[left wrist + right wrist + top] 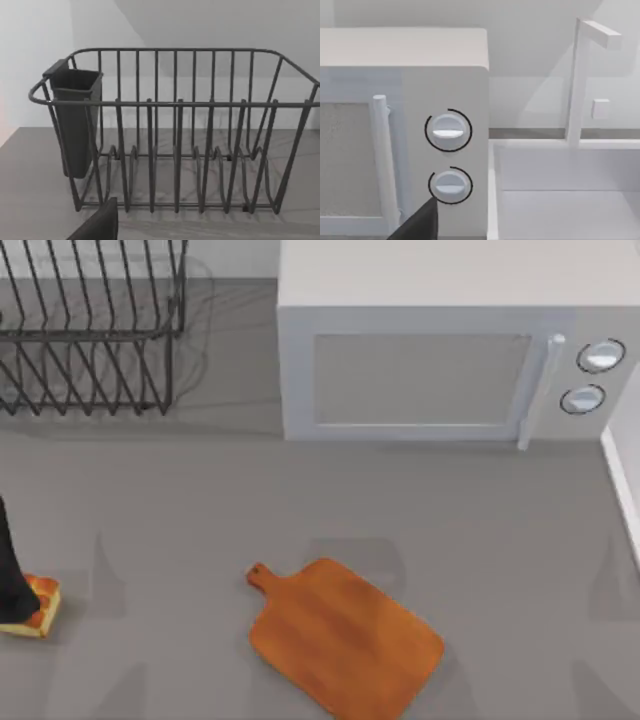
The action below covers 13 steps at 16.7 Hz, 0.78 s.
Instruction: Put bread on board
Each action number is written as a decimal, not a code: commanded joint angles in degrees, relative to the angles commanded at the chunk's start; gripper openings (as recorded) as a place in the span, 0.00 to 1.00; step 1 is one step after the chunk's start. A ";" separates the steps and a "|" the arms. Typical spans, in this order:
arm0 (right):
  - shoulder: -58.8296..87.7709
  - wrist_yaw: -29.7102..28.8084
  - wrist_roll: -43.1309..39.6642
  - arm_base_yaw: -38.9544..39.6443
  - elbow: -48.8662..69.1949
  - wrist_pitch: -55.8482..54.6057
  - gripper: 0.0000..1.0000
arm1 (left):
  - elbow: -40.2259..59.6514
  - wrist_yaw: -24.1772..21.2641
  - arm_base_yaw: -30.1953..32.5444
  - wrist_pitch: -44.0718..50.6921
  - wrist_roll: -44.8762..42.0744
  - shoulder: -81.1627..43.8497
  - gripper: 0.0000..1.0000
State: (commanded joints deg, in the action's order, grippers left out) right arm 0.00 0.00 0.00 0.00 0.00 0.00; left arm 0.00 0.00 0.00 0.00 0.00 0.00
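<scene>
You have the grey tabletop (180,510) carrying everything, so start at its back edge, where the white microwave (440,350) stands right of centre with its door handle and two dials facing forward; the right wrist view looks straight at those dials and at a white sink-like basin just beside the microwave. The dark wire dish rack (90,330) fills the back left corner, and the left wrist view looks at it head-on, with a dark utensil cup hung on one end. Next in size is the board (345,635), lying flat near the front edge around the middle, turned at an angle so its short knobbed handle points toward the left and back; its broad face is bare and ready to receive. The bread (38,605) sits at the far left edge of the tabletop, well apart from the board, grid-marked top up. The left claw (12,590) is held level above the tabletop, a dark shape that only overlaps the bread in the top view, probably to take it for the carry across to the board; you cannot tell from these views whether its fingers are spread or closed. A dark finger tip shows in each wrist view, and the right claw's state likewise cannot be told.
</scene>
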 joint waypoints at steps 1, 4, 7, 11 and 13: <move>0.00 0.00 0.00 0.00 0.00 0.00 1.00 | 0.00 0.00 0.00 0.00 0.00 0.00 1.00; 0.00 0.00 0.00 0.00 0.00 0.00 1.00 | 1.63 0.06 -0.05 1.51 -0.27 -1.90 1.00; 0.00 0.00 0.00 0.00 0.00 0.00 1.00 | 7.36 0.10 -0.05 6.78 -1.24 -9.27 1.00; 0.00 0.00 0.00 0.00 0.00 0.00 1.00 | 18.74 0.02 0.09 17.76 -3.17 -27.48 1.00; 0.00 0.00 0.00 0.00 0.00 0.00 1.00 | 25.03 -0.03 0.16 24.19 -4.23 -39.16 1.00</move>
State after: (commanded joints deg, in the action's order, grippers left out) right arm 0.00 0.00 0.00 0.00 0.00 0.00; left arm 25.03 -0.03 0.16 24.19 -4.23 -39.16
